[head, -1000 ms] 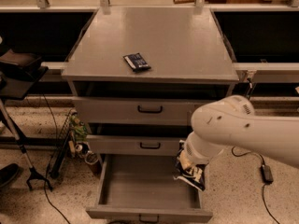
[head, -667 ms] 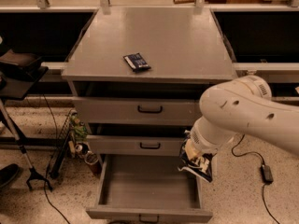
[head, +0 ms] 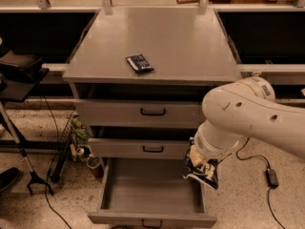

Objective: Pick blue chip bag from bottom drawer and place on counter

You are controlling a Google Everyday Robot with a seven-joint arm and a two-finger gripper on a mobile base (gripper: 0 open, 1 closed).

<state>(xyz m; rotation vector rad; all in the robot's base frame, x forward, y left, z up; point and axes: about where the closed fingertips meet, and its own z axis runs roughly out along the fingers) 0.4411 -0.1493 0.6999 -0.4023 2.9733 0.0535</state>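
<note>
The bottom drawer [head: 143, 190] is pulled open and its grey floor shows bare. My gripper [head: 204, 165] hangs from the white arm at the drawer's right edge, in front of the middle drawer. It is shut on the blue chip bag [head: 202, 174], a crumpled dark blue bag with white patches that dangles below it, above the drawer's right rim. The counter [head: 181, 42] is the flat grey cabinet top, well above and to the left of the gripper.
A small flat dark blue packet [head: 139, 63] lies on the counter near its front edge. The two upper drawers [head: 152, 112] are shut. A black stand [head: 19, 128] and cables are on the floor at left; a cable with a black box [head: 271, 176] lies at right.
The arm has risen and swung right, lifting the chip bag up from the drawer's right side to about the level of the drawer's rim.
</note>
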